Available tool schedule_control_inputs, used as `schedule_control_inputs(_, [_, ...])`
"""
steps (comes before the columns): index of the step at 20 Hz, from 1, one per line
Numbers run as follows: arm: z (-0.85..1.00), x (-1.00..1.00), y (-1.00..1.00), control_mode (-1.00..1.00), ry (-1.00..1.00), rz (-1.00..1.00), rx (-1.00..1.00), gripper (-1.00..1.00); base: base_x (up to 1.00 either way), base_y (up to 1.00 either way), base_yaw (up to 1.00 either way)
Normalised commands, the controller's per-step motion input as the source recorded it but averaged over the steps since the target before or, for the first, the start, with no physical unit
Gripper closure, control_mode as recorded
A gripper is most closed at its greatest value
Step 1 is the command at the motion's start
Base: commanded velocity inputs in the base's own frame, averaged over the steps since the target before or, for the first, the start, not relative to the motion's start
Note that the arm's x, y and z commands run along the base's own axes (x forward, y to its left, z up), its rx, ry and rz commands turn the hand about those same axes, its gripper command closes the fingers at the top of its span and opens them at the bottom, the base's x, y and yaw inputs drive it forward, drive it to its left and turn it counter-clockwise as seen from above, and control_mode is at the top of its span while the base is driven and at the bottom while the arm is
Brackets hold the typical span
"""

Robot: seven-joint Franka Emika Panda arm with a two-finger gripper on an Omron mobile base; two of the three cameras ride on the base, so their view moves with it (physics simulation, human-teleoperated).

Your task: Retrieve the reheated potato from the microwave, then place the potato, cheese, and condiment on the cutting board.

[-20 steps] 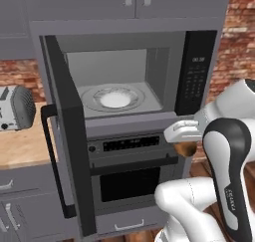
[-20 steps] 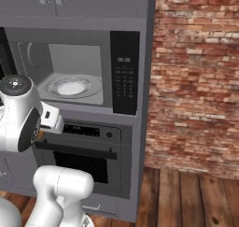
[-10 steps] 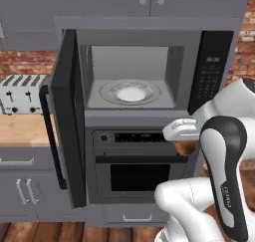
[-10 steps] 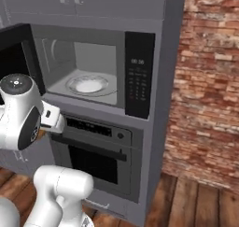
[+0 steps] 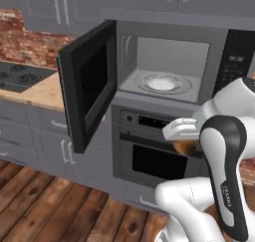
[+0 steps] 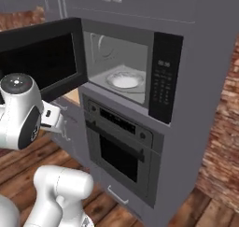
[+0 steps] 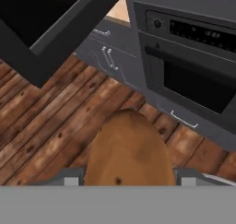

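Held the potato [image 7: 129, 149] tight in the gripper [image 7: 125, 176], below and in front of the open microwave [image 5: 164, 61], long axis pointing away from the hand toward the oven [image 7: 193, 57]; no cutting board visible near the microwave.

Grey cabinets [image 5: 55, 7] line a red brick wall [image 5: 20, 37]. A built-in oven [image 6: 122, 149] sits in the tall grey unit. A light wooden surface [image 5: 42, 91] carries what looks like a cooktop [image 5: 17, 76]. The wood-plank floor [image 7: 50, 121] is reddish-brown.
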Motion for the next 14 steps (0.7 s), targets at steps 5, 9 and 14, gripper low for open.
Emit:
schedule_control_inputs(5, [0.0, 0.0, 0.0, 1.0, 0.0, 0.0, 0.0, 1.0, -0.47, -0.16, 0.55])
schedule_control_inputs(9, [0.0, 0.0, 0.0, 1.0, 0.0, 0.0, 0.0, 1.0, -0.42, 0.08, 0.48])
schedule_control_inputs(14, [0.0, 0.0, 0.0, 1.0, 0.0, 0.0, 0.0, 1.0, -0.24, 0.3, 0.18])
